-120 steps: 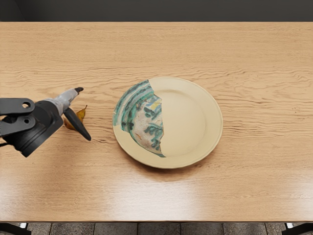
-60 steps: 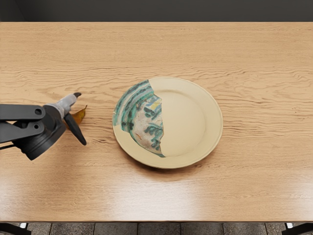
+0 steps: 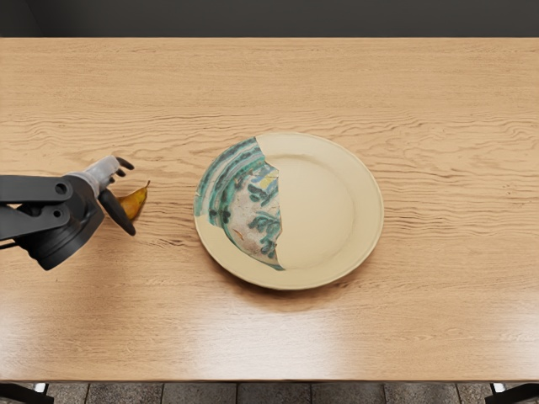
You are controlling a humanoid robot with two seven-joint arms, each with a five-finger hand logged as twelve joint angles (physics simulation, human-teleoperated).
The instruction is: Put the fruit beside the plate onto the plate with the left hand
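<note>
The left hand is seen near the left edge of the desk, carried on a dark arm that comes in from the picture's left and is held low over the wood. The hand is pointed to the right, toward the plate. Its digits are held apart: a grey finger with a black, slightly curled tip is angled up and to the right, while a black digit is slanted down and to the right. Nothing is clamped between them.

The fruit, a small yellow-orange piece with a pointed tip, is found in the gap between these two digits. Its left end is hidden by the hand, so it cannot be told whether it is touched there. Its tip is turned up and to the right, and it is seen lying on the desk.

The plate is set to the right of the fruit, near the middle of the desk and apart from the fruit. It is cream-coloured, and a green and blue pattern is shown on its left part. A strip of bare wood is left between fruit and plate rim.
</note>
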